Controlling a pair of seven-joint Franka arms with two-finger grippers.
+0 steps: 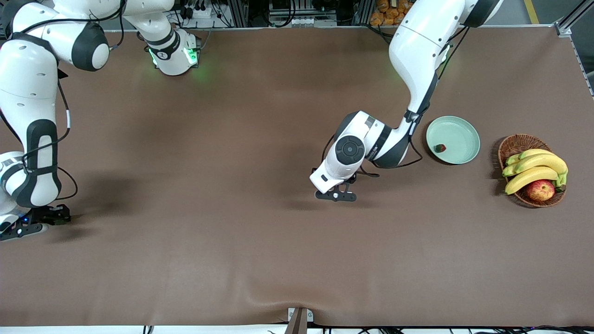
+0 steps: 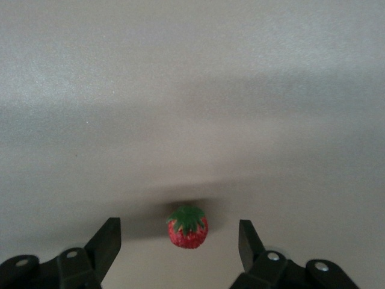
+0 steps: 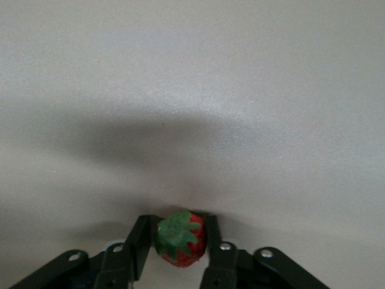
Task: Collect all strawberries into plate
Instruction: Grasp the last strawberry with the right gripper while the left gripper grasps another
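One strawberry (image 1: 440, 148) lies in the pale mint-green plate (image 1: 466, 127), near its rim on the side toward the table's middle. My left gripper (image 1: 336, 195) is low over the middle of the table and open. A second strawberry (image 2: 187, 227) sits on the brown mat between its fingers (image 2: 108, 239), touching neither; the left hand hides it in the front view. My right gripper (image 1: 28, 225) is low at the right arm's end of the table, closing on a third strawberry (image 3: 180, 238), green cap toward the wrist camera.
A brown wicker basket (image 1: 516, 143) with bananas (image 1: 536, 168) and a red-yellow apple (image 1: 540, 189) stands beside the plate, at the left arm's end of the table. The brown mat (image 1: 209, 232) covers the table.
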